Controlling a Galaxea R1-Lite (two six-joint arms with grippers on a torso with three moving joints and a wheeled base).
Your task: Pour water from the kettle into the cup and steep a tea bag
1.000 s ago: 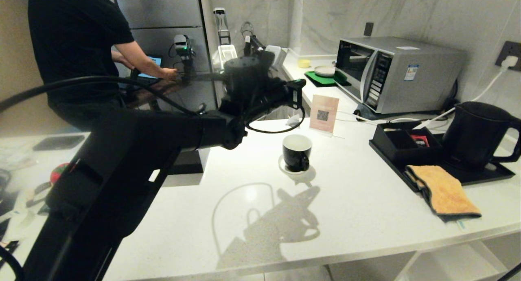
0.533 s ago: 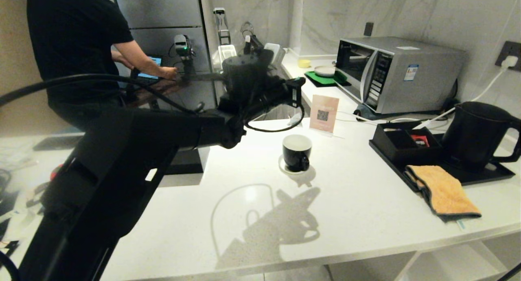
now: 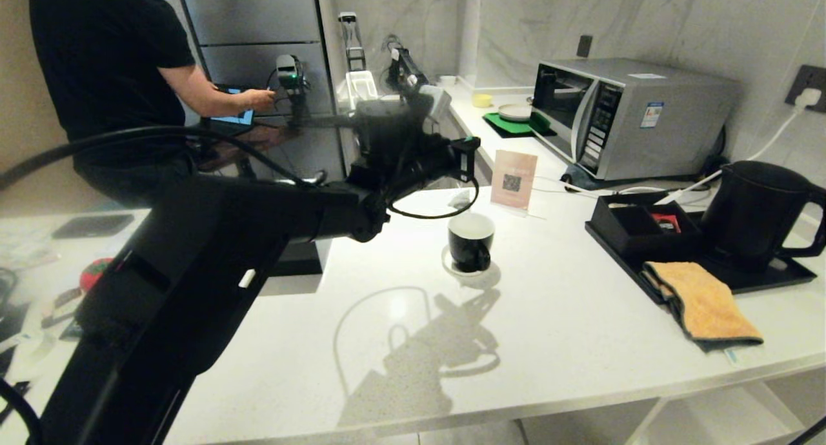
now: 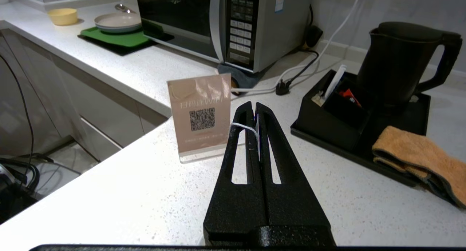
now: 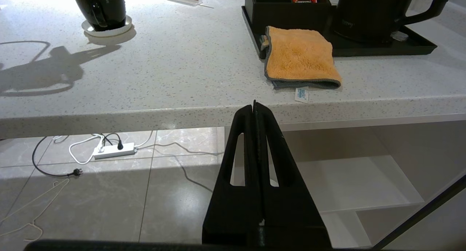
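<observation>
Head view: white-lined cup on saucer; left jaws clenched on tea-bag string.

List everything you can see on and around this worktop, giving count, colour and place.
kettle: one, black, on the black tray, right
cup: one, black, on a white saucer, mid-worktop
tea bag: one, white, hanging by the cup
cloth: one, orange, on the tray's front edge
sign: one, pink, behind the cup
microwave: one, silver, back right
person: one, black shirt, back left
left gripper: shut on the tea bag's string, near the cup
right gripper: shut, above and just in front of the worktop edge
</observation>
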